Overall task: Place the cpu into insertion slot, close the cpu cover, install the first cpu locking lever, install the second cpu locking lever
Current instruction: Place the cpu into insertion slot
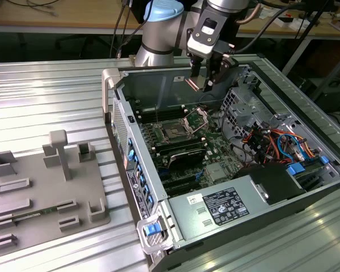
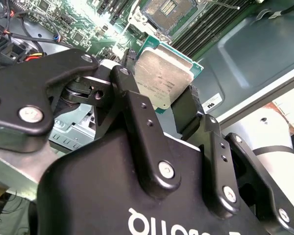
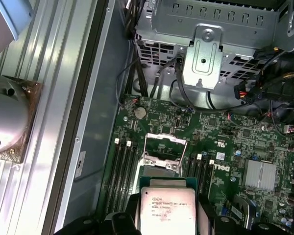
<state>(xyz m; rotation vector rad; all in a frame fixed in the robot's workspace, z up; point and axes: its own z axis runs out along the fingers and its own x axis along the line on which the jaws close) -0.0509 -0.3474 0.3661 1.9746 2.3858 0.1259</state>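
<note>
cpu (image 2: pixel 164 81) pinched by its edges between the gripper (image 1: pixel 203 80) fingers (image 2: pixel 137 110); held in the air, upper centre of the exterior view, over the motherboard (image 1: pixel 218 161) inside the open computer case (image 1: pixel 110 79); socket (image 1: pixel 174 132) uncovered below, apart from the cpu; cpu cover (image 1: pixel 197 117) tilted up beside the socket.

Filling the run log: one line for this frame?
gripper: shut on cpu | cpu: above socket, not seated | cover: open
</note>
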